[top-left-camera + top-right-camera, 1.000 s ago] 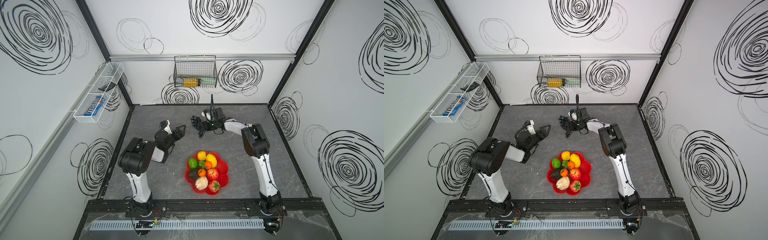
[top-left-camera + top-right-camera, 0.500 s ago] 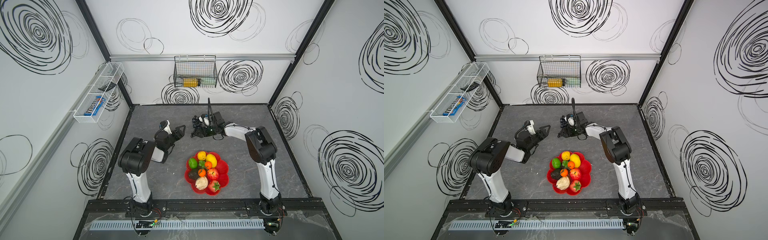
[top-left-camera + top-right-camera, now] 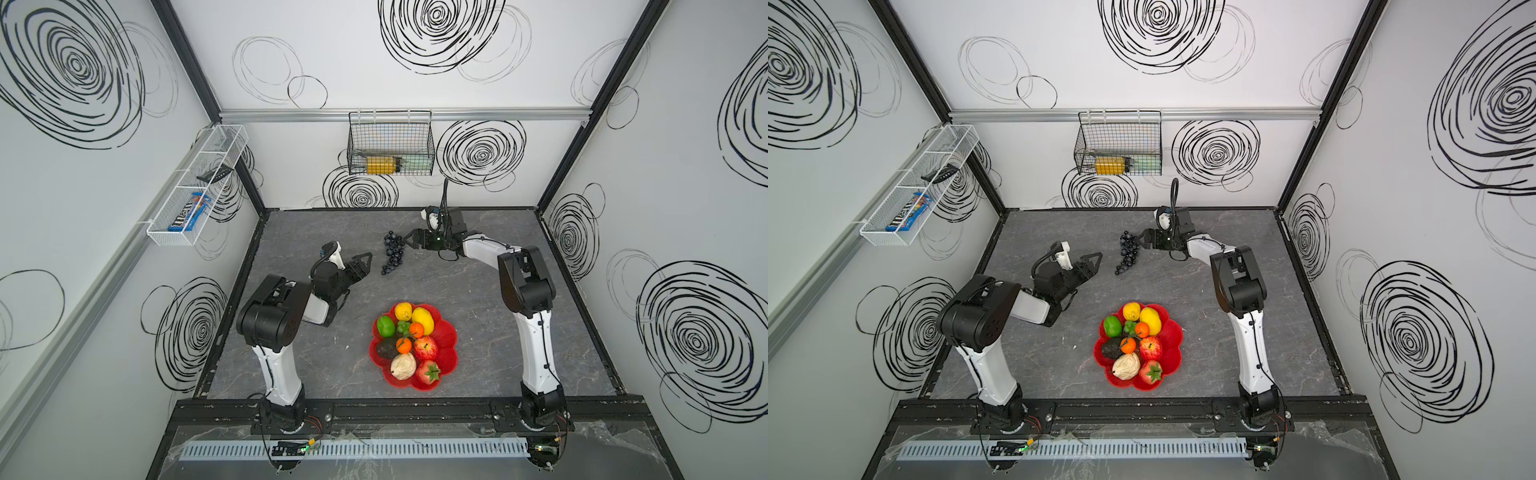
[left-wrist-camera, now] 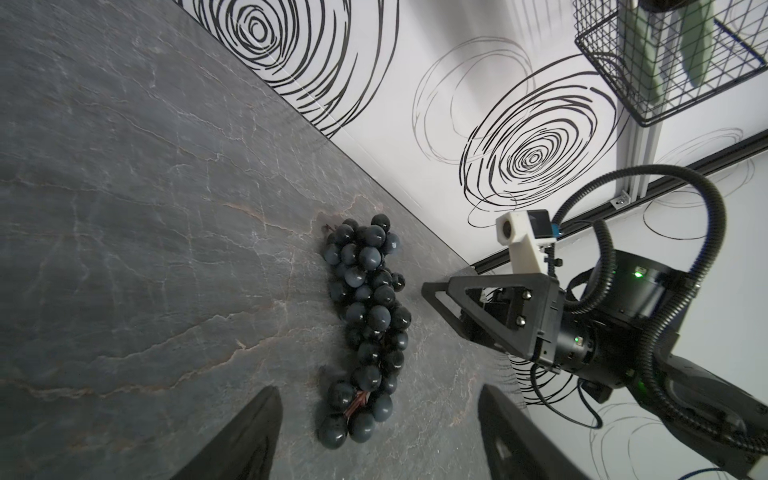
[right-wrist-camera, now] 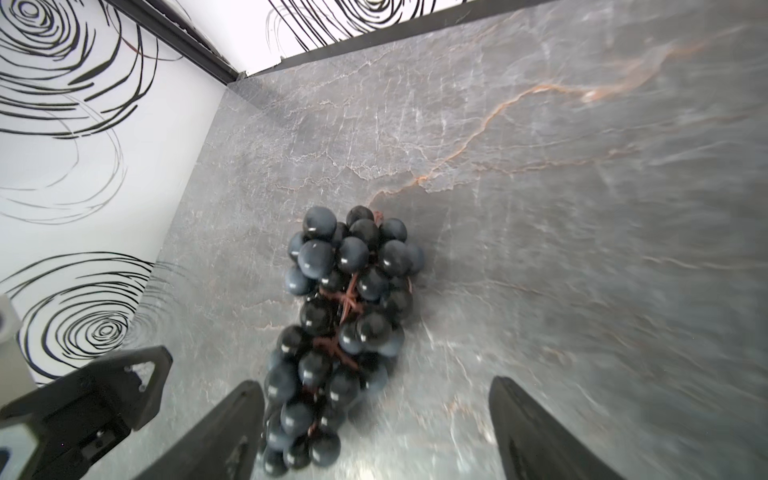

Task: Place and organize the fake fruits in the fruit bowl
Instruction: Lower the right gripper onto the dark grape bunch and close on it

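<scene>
At the near middle of the surface [image 3: 316, 361], the fruit bowl [image 3: 451, 341] already holds most of the fake fruits [image 3: 405, 345], crowded to one side with bare red beside them. The black grapes [image 3: 392, 253] lie on the surface well apart from it, toward the back. The right gripper [image 3: 409, 241] has its jaws spread wide with the bunch's end just beyond them, unheld. The left gripper [image 3: 365, 261], just beside the other end, is open and empty, so by my reading only the grapes remain to be carried over.

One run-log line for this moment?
grapes: on table, outside fruit bowl | left gripper: jaws open, empty | right gripper: jaws open, empty, beside grapes
</scene>
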You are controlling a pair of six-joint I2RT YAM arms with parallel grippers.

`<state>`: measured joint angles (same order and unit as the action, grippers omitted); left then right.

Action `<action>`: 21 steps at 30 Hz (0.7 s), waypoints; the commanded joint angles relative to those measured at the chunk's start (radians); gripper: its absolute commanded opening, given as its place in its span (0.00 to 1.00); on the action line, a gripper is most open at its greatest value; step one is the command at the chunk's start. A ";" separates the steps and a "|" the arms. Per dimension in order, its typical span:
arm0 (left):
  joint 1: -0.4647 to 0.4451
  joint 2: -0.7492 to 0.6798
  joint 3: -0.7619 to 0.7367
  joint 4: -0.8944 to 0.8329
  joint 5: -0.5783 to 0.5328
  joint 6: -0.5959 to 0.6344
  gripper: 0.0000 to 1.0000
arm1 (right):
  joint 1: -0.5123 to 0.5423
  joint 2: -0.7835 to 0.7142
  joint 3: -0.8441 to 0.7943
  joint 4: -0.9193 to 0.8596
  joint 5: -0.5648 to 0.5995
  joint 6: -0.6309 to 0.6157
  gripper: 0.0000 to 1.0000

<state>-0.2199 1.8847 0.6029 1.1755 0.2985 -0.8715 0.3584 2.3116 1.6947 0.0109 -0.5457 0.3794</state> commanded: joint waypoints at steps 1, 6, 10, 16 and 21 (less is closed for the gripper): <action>-0.002 -0.009 0.022 0.047 0.007 0.015 0.79 | 0.024 0.043 0.077 -0.034 -0.004 0.000 0.95; -0.001 -0.007 0.023 0.050 0.010 0.012 0.79 | 0.048 0.098 0.142 -0.057 0.000 -0.006 0.97; 0.003 -0.007 0.020 0.055 0.010 0.011 0.79 | 0.065 0.126 0.177 -0.096 0.015 -0.010 0.98; 0.004 -0.013 0.011 0.065 0.005 0.009 0.80 | 0.107 0.158 0.234 -0.189 0.114 -0.038 0.98; 0.005 -0.019 0.006 0.070 0.001 0.012 0.80 | 0.134 0.203 0.314 -0.297 0.221 -0.043 0.97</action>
<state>-0.2195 1.8847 0.6041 1.1767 0.2985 -0.8715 0.4751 2.4744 1.9636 -0.1692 -0.4141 0.3542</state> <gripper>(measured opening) 0.802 0.973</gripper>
